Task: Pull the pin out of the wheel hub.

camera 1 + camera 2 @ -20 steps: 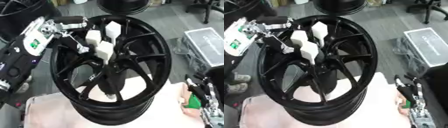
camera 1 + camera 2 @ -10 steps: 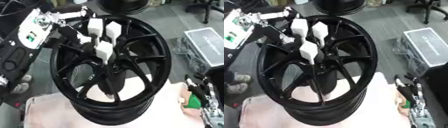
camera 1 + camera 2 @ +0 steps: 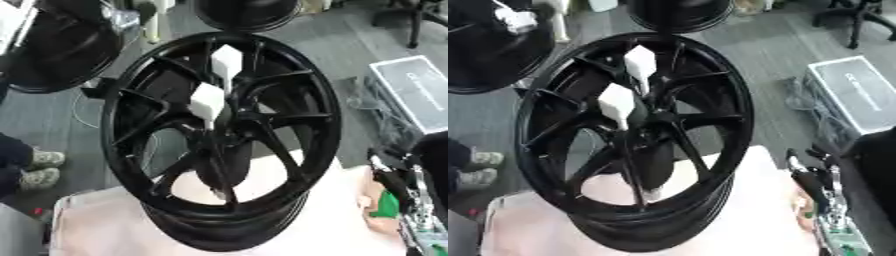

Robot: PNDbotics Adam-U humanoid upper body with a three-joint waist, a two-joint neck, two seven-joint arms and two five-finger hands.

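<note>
Currently a black wheel [image 3: 219,145] lies nearly flat at the centre of the frame, its lower rim bedded on a pale pink padded tabletop [image 3: 315,220], tilted so the spoked face looks up toward the head camera. That tilt probably serves the job: it leaves the hub [image 3: 229,131] and whatever is plugged into it reachable from above.

Two white blocks sit on the spokes. The upper white block [image 3: 640,61] lies near the top of the rim; the lower white block [image 3: 617,102] sits just up and left of the hub. Judging by the task, these are the pins, or heads of pins, set into the wheel. How deep either one goes is hidden behind the spokes.

Right hand [image 3: 811,172] shows at the lower right edge of the frame, resting idle beside the tabletop, well apart from the wheel. Its fingers look straight and relaxed, holding nothing; the lower part is cut off by the frame edge.

Left hand shows partly and blurred at the upper left corner of both views, against another dark wheel.

Grey case [image 3: 411,95] lies on the floor at right.
</note>
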